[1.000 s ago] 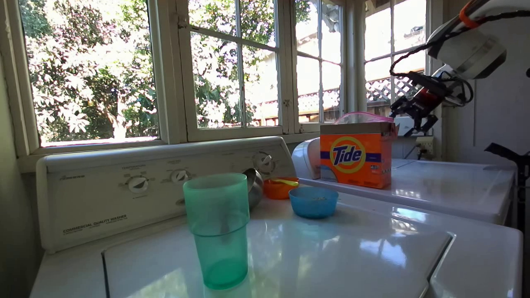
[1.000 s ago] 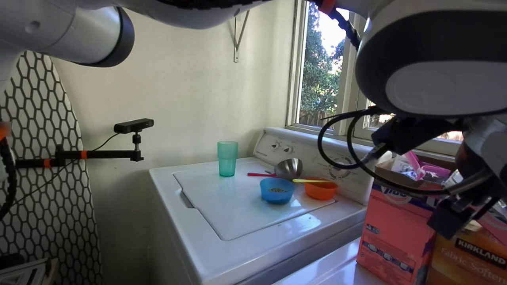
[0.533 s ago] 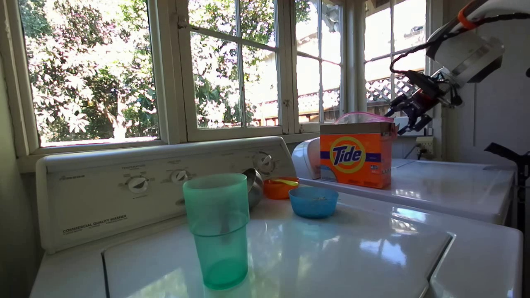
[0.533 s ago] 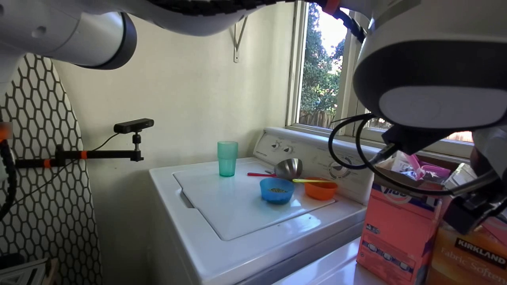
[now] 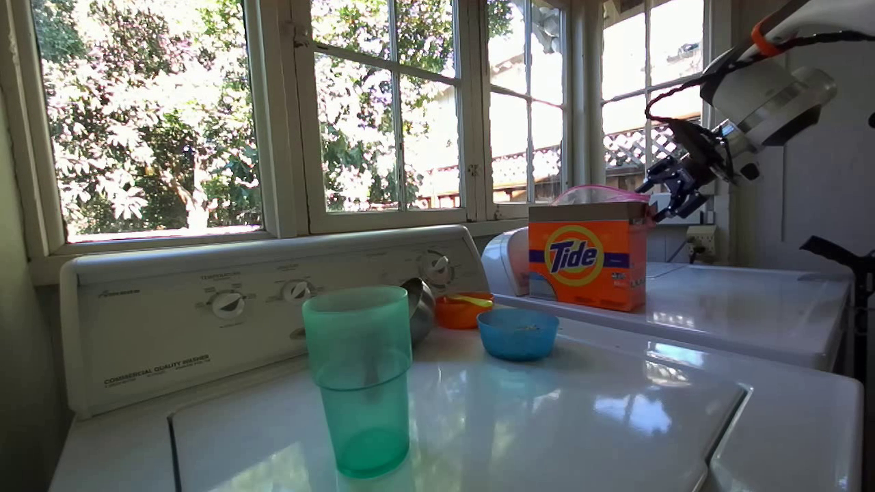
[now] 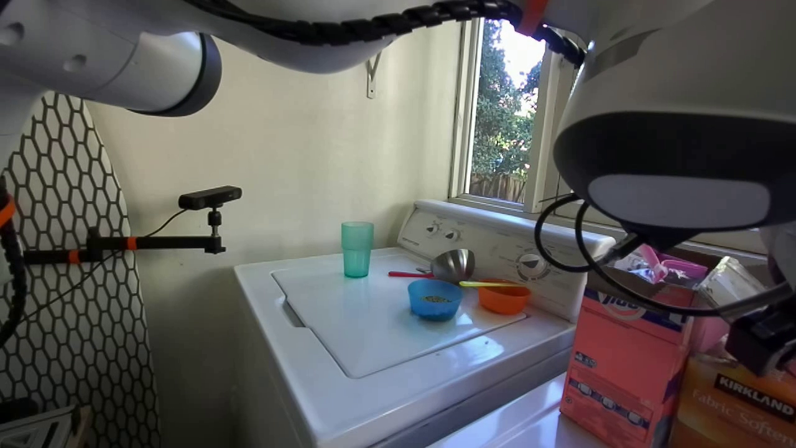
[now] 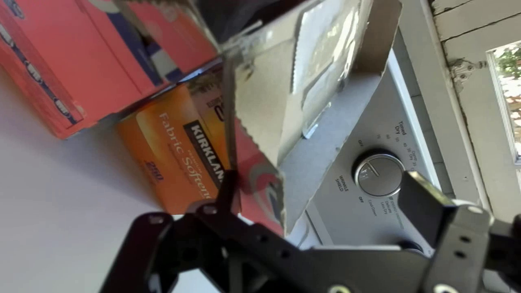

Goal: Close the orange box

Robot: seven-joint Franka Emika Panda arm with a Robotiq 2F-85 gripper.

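The orange box (image 5: 588, 260) stands upright on the far white machine, its Tide logo facing out in an exterior view. It looks pinkish in an exterior view (image 6: 622, 367) and at the upper left of the wrist view (image 7: 81, 57). Its top is open, with a pink-edged bag inside. A raised cardboard flap (image 7: 313, 158), with torn edges and tape, reaches between my fingers in the wrist view. My gripper (image 7: 321, 183) is open around the flap's end; I cannot tell whether a finger touches it. In an exterior view, the gripper (image 5: 653, 201) is beside the box's top edge.
An orange Kirkland fabric softener box (image 7: 179, 158) stands beside the orange box. A dryer dial (image 7: 378, 175) and panel lie behind the flap. A green cup (image 5: 359, 383), blue bowl (image 5: 517, 335), small orange bowl (image 5: 461, 312) and metal ladle (image 6: 453, 264) sit on the washer.
My arm has come down and the gripper has moved closer to the box's top edge, tilting a little. The box has not visibly moved.
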